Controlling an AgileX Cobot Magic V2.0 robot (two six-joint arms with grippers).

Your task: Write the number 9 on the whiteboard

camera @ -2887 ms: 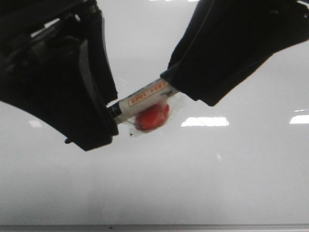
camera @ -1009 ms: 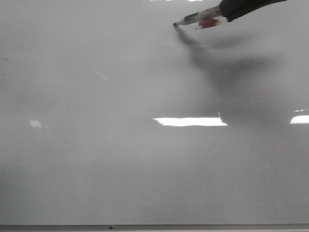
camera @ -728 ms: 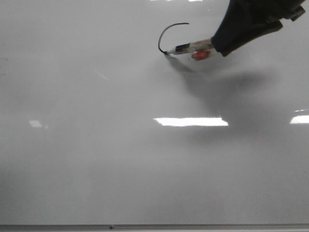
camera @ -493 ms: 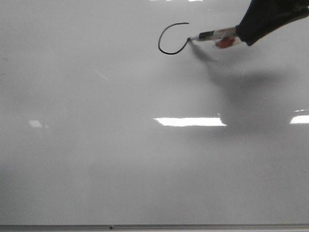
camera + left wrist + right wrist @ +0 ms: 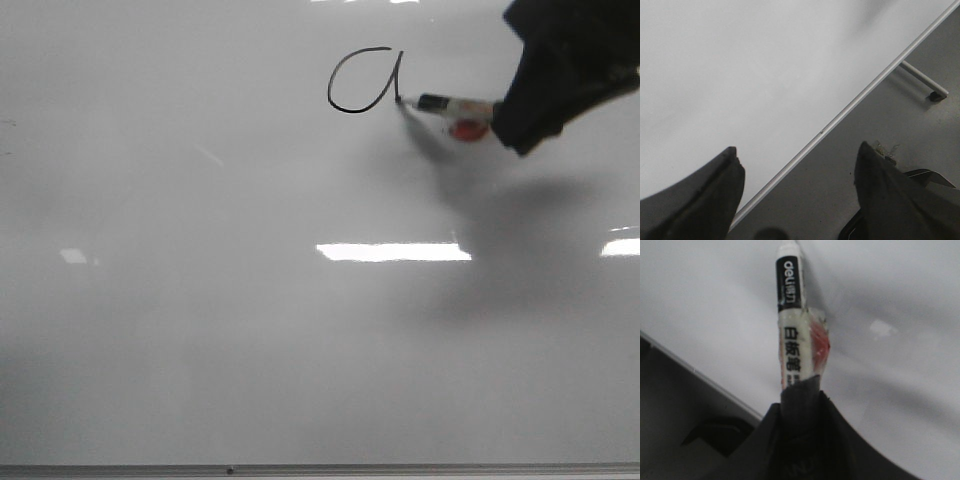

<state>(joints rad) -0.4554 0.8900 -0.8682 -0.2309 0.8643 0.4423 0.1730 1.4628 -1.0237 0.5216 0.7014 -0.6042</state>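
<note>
The whiteboard (image 5: 200, 300) fills the front view, glossy pale grey. A thin black drawn loop with the start of a tail, the number 9 (image 5: 362, 80), sits near the top middle. My right gripper (image 5: 505, 108) is shut on a white marker (image 5: 447, 104) with a red patch; the marker tip touches the board at the lower end of the short tail stroke. In the right wrist view the marker (image 5: 791, 325) sticks out from the closed gripper (image 5: 801, 390) onto the board. My left gripper (image 5: 797, 157) is open and empty over the board's edge (image 5: 840, 117).
The board's thin grey metal bottom edge (image 5: 320, 468) runs along the bottom. Bright light reflections (image 5: 393, 251) lie on the board. Grey floor and a stand foot (image 5: 935, 92) show in the left wrist view.
The left arm has gone out of the front view. My right gripper drew the open loop, went up at its right side, then moved down, adding the start of the tail.
</note>
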